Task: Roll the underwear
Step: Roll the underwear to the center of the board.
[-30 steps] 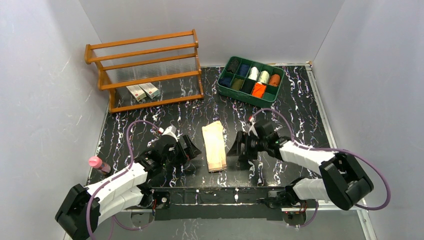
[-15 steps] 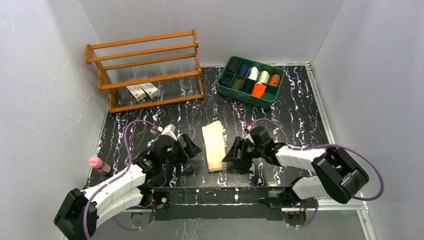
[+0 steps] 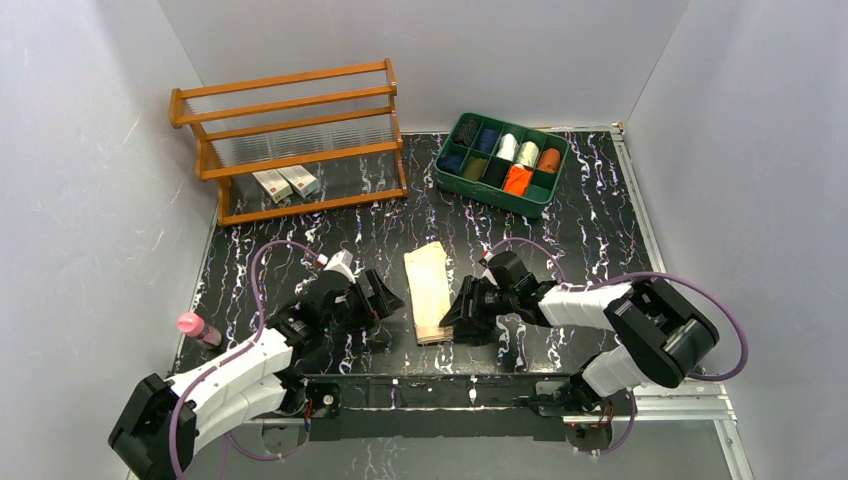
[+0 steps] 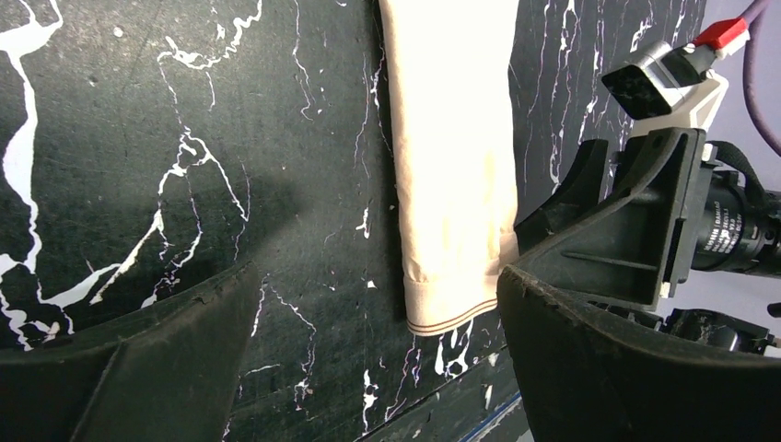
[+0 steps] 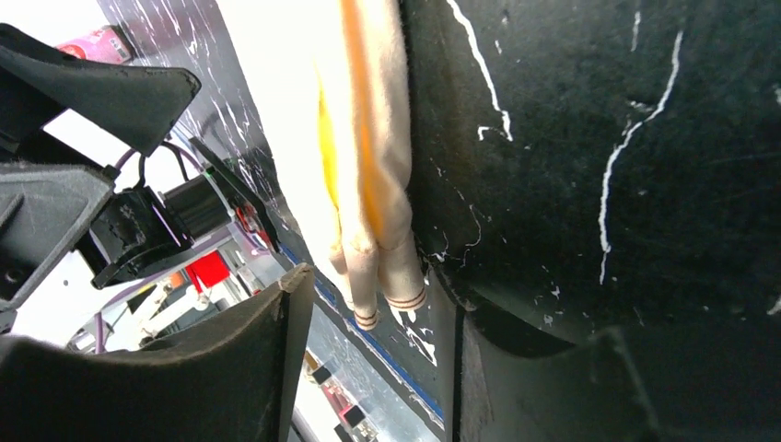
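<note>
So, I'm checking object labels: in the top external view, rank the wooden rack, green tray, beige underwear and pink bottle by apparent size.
Largest to smallest:
1. wooden rack
2. green tray
3. beige underwear
4. pink bottle
No two look alike.

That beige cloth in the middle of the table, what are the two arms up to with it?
It is the tan underwear, folded into a long strip and lying flat on the table. The right gripper straddles the strip's near end, apparently not yet clamped, probably to start a roll. The left gripper hovers open beside the strip, touching nothing. Other rolls sit in the green tray at the back.
</note>
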Robot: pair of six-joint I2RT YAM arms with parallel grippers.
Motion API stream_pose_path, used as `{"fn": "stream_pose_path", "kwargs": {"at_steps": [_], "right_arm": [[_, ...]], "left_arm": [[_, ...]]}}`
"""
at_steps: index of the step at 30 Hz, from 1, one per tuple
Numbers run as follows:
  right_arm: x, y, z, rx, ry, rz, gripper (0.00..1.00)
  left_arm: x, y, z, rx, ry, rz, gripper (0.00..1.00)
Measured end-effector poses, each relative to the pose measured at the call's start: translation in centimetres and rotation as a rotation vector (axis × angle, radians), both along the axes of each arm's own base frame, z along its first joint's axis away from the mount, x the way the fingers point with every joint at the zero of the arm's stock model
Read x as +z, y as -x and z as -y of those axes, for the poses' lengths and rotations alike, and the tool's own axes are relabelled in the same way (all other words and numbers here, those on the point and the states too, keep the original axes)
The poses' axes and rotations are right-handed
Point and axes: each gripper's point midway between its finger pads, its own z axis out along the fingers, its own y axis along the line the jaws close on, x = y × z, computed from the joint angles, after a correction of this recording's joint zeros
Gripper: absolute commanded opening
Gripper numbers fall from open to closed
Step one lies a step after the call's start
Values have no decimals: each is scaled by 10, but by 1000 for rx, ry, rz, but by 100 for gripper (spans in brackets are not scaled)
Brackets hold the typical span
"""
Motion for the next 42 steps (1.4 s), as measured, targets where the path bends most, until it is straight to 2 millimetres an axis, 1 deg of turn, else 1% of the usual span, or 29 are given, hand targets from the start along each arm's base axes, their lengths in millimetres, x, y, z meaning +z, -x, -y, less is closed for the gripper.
{"fn": "stream_pose_path", "kwargs": {"at_steps": [2,7,9,13,15,19,24,29,36,42], "right_arm": [[-2,0,0,0,1,-6,49],[-6,1,-6,20,-20,-24,44],[-7,1,-7,25,-29,-25,37],[-11,2,-7,24,-28,-27,30],[-12,2,-7,23,-32,-23,22],[-14,3,-8,32,-41,-25,12],[-15,5,-8,30,-65,-21,11],[-15,5,-8,25,-79,-16,10],[-15,6,-12,29,-103,-39,10],[-15,6,-13,26,-108,-47,10]], "left_arm": [[0,1,1,-5,2,-2,98],[-2,2,2,-12,13,-1,96],[-5,5,2,-17,14,-9,94],[-9,8,4,-35,14,-28,92],[-10,9,5,-44,16,-35,91],[-11,12,8,-64,31,-42,88],[-17,17,13,-97,47,-64,82],[-18,20,24,-138,101,-65,74],[-21,30,39,-192,175,-86,68],[-26,38,48,-221,202,-95,57]]}}
